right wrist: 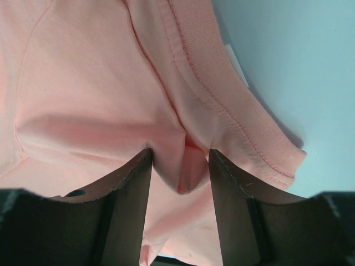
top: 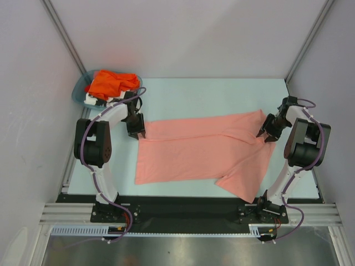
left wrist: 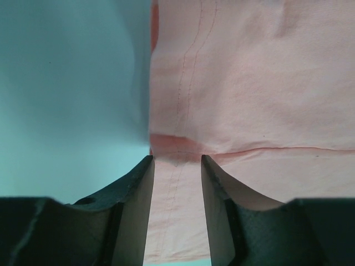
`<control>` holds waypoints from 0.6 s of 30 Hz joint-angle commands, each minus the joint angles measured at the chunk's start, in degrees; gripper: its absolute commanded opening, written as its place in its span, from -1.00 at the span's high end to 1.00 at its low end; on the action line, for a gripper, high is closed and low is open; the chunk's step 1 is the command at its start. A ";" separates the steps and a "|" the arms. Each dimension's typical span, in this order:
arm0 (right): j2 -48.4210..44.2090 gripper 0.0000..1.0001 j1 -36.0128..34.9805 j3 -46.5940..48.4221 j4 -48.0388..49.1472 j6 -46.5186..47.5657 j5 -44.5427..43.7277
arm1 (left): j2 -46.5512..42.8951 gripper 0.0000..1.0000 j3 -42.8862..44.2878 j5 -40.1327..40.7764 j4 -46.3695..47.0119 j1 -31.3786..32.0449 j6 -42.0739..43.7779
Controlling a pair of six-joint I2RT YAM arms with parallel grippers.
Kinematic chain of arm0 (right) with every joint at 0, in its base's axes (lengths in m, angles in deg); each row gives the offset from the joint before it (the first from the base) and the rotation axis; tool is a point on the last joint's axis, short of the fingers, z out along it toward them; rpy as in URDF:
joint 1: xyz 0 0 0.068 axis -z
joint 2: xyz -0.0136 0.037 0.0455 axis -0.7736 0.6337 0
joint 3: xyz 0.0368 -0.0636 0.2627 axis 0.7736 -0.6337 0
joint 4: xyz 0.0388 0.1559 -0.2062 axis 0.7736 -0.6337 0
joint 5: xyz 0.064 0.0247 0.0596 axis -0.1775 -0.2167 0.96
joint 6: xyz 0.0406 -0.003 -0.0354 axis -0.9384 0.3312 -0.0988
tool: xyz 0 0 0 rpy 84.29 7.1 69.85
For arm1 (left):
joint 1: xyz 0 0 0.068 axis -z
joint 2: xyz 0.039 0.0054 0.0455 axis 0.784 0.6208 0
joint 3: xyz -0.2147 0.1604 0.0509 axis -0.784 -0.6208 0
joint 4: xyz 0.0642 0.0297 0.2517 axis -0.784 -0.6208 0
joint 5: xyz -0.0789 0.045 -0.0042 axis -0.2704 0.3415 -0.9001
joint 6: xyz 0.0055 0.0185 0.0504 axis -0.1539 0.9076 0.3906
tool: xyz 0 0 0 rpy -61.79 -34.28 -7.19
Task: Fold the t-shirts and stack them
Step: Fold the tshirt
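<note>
Salmon-pink t-shirt (top: 199, 149) lies spread across the middle of the table (top: 211, 94) in the top view. Its hem is toward the left of the frame and its neck toward the right. My left gripper (top: 136, 133) sits on the upper left corner of the shirt and my right gripper (top: 265, 136) on its upper right edge. The orange t-shirt (top: 111, 83) and the white t-shirt (top: 97, 100) wait in the teal basket (top: 77, 91) at upper left.

Left wrist view: the left gripper (left wrist: 176, 160) has its jaws part open, with hem cloth filling the gap. I read that as a pinch not yet made on the shirt's edge, beside bare table at the left of the frame.

Right wrist view: the right gripper (right wrist: 180, 155) is part open too, and a pucker of cloth is bunched between the jaws just inside the ribbed collar (right wrist: 233, 111).

I judge the step to be the first lengthwise fold. To do it well I should raise both ends level, hold the cloth taut between the arms, and lay the far edge evenly toward the bottom of the frame.

Only the top view shows the loose sleeve hanging at lower right. Only the wrist views show the jaws still open around the cloth.
</note>
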 commanded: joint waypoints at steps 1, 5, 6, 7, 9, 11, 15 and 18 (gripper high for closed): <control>-2.96 -0.02 0.34 -0.04 0.59 0.31 1.03 | -2.23 0.09 0.32 0.91 0.87 -0.27 -0.91; -2.96 -0.01 0.43 -0.13 0.77 0.31 1.03 | -1.80 0.00 -0.20 1.09 0.60 -0.27 -1.08; -2.79 -0.02 0.43 -0.13 0.59 0.31 1.12 | -1.45 -0.02 -0.12 1.52 0.43 -0.27 -1.17; -2.70 -0.02 0.43 -0.04 0.59 0.31 1.29 | -1.44 -0.02 -0.03 1.61 0.43 -0.27 -1.26; -2.70 -0.01 0.43 0.04 0.59 0.23 1.47 | -1.01 -0.01 -0.03 0.83 0.69 -0.27 -1.17; -2.44 -0.01 0.43 0.13 0.68 0.14 1.73 | -0.57 0.06 0.15 0.47 0.86 -0.27 -1.43; -2.08 0.08 0.43 0.22 0.59 -0.12 1.91 | 0.23 0.43 0.41 -0.40 0.87 -0.27 -1.43; -2.17 0.19 0.43 -0.30 1.20 -0.39 2.52 | -0.04 0.69 0.50 -0.58 0.78 -0.27 -1.08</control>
